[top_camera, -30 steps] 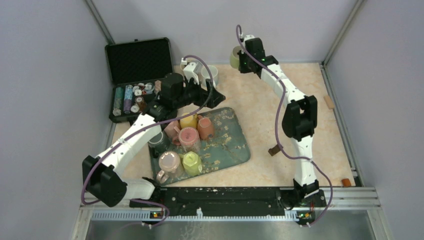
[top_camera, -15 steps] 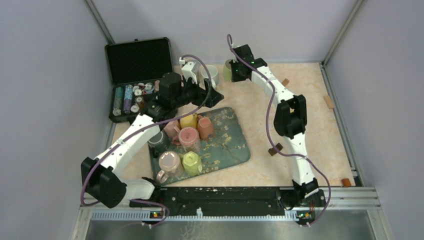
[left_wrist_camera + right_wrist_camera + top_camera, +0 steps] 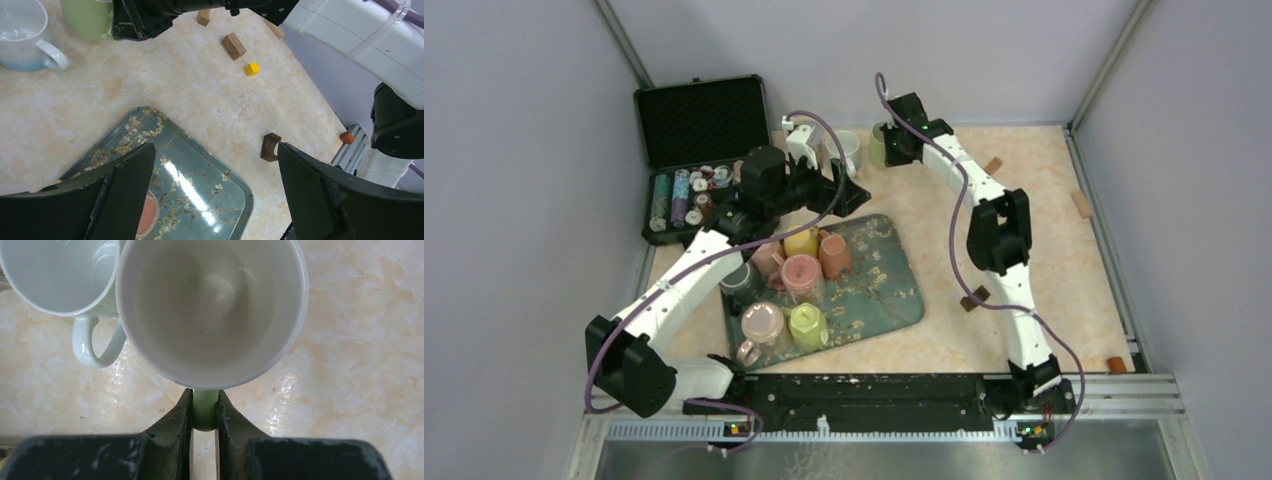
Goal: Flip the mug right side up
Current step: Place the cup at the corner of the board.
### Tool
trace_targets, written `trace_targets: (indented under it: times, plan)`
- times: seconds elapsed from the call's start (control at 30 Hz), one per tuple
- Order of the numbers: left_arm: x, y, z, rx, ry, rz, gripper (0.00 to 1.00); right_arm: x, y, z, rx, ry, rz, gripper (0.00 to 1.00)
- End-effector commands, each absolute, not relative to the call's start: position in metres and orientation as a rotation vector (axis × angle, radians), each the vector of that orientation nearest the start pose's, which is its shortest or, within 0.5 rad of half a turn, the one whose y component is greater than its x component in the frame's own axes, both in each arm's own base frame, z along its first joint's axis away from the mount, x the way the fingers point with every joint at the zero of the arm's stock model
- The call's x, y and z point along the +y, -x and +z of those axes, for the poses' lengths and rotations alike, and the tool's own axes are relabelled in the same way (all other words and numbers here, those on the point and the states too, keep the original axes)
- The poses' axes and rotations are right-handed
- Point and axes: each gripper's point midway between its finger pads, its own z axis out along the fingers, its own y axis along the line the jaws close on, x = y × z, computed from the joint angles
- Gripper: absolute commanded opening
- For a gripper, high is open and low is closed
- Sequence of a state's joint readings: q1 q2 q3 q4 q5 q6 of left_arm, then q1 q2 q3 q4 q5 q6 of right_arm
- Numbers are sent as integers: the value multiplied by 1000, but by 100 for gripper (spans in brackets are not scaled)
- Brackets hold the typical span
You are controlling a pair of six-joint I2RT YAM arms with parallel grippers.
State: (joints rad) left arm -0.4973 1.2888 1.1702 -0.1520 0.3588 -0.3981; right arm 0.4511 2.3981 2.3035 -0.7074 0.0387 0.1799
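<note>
The pale green mug [image 3: 212, 305] stands mouth up at the back of the table, its white inside facing the right wrist camera. My right gripper [image 3: 205, 395] is shut on its green handle [image 3: 205, 412]. From above, the mug [image 3: 877, 143] sits just left of the right gripper [image 3: 894, 140]. In the left wrist view the green mug [image 3: 87, 17] appears low on the tabletop; contact with the surface is unclear. My left gripper [image 3: 215, 150] hangs open over the tray's far corner, holding nothing, and shows from above as the left gripper [image 3: 849, 192].
A white mug [image 3: 55, 270] stands upright right beside the green one. The floral tray [image 3: 894, 290] carries several mugs, most bottom up. An open black case [image 3: 699, 125] lies back left. Small wooden blocks [image 3: 270, 146] and a yellow cube [image 3: 252, 69] are scattered on the table.
The right arm swung left and lowered the green mug down next to the white mug. The left arm barely shifted.
</note>
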Motion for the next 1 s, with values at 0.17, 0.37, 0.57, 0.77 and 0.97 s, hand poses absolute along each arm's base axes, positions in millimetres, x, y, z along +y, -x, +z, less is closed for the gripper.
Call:
trace_targets:
  times: [0.17,0.37,0.57,0.77,0.97]
  plan:
    - [-262,-320,319,1828,-377,-968,99,289,-567,150,2234,292,331,0]
    - [-261,-320,318,1832,-378,-964,99,291,-568,145,2242,290,338,0]
    - [-262,-320,317,1831,-381,-972,99,292,-567,133,2269,299,334,0]
    - [-263,-320,317,1832,-384,-979,99,294,-568,133,2265,299,334,2]
    - [-263,-321,315,1835,-385,-976,99,295,-568,132,2265,298,337,13]
